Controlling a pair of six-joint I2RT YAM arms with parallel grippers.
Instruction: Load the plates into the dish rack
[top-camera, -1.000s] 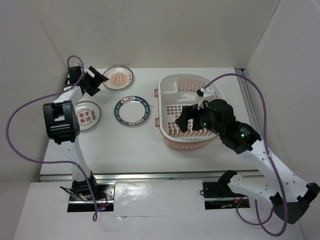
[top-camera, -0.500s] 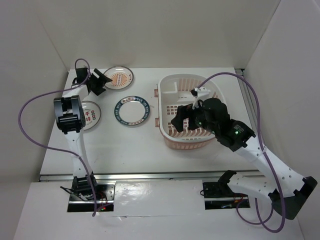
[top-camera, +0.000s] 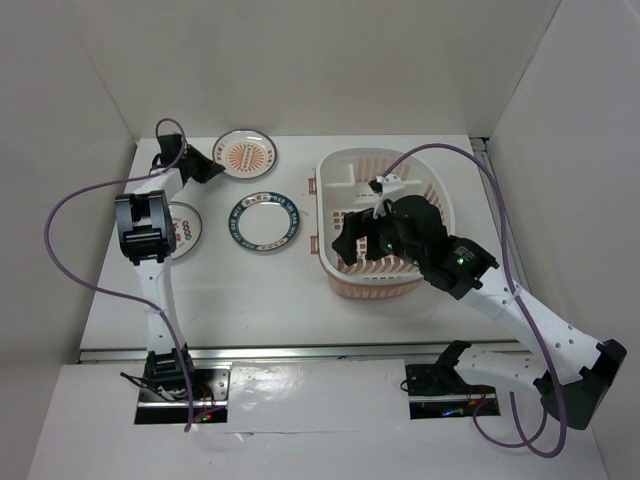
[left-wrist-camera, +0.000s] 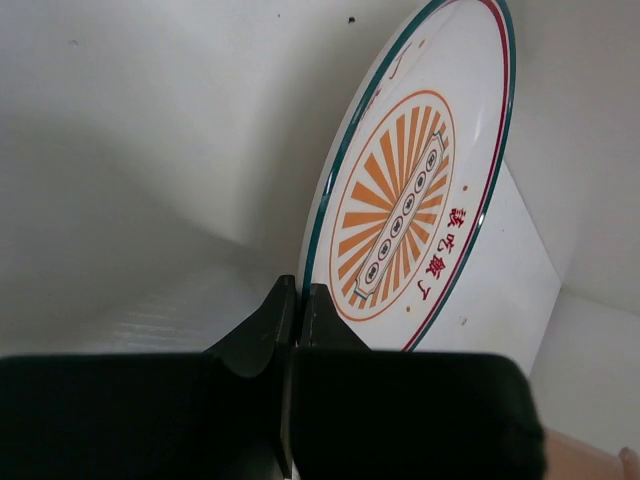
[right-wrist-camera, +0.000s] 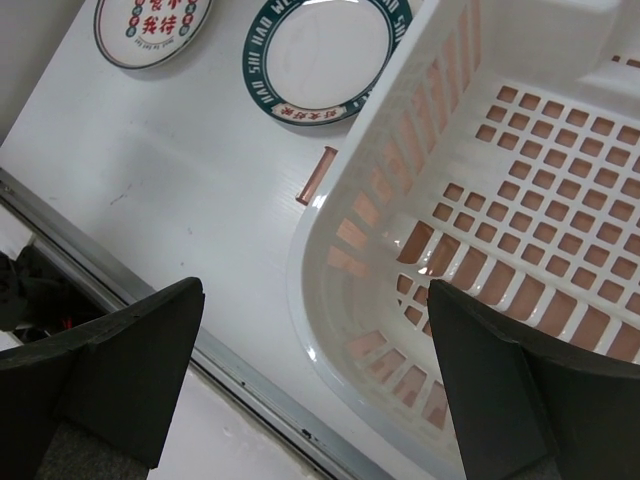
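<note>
The plate with the orange sunburst centre (top-camera: 247, 157) lies at the back left of the table. My left gripper (top-camera: 205, 168) is shut on its near-left rim. In the left wrist view the gripper (left-wrist-camera: 298, 295) pinches the green-edged rim of that plate (left-wrist-camera: 410, 200). The blue-rimmed plate (top-camera: 264, 222) lies flat in the middle. The plate with red marks (top-camera: 183, 228) is partly under the left arm. My right gripper (top-camera: 352, 245) hangs open and empty over the near-left part of the dish rack (top-camera: 372, 290). The right wrist view shows this gripper (right-wrist-camera: 315, 290), the rack's wall (right-wrist-camera: 340, 270) and both loose plates (right-wrist-camera: 325, 55) (right-wrist-camera: 150, 25).
White walls close in the table on the left, back and right. A metal strip (top-camera: 300, 350) runs along the table's front edge. Purple cables loop off both arms. A pink handle tab (right-wrist-camera: 318, 175) sticks out of the rack's left side.
My left gripper has moved right onto the sunburst plate's rim and shut on it. My right gripper has drifted left over the rack, still open.
</note>
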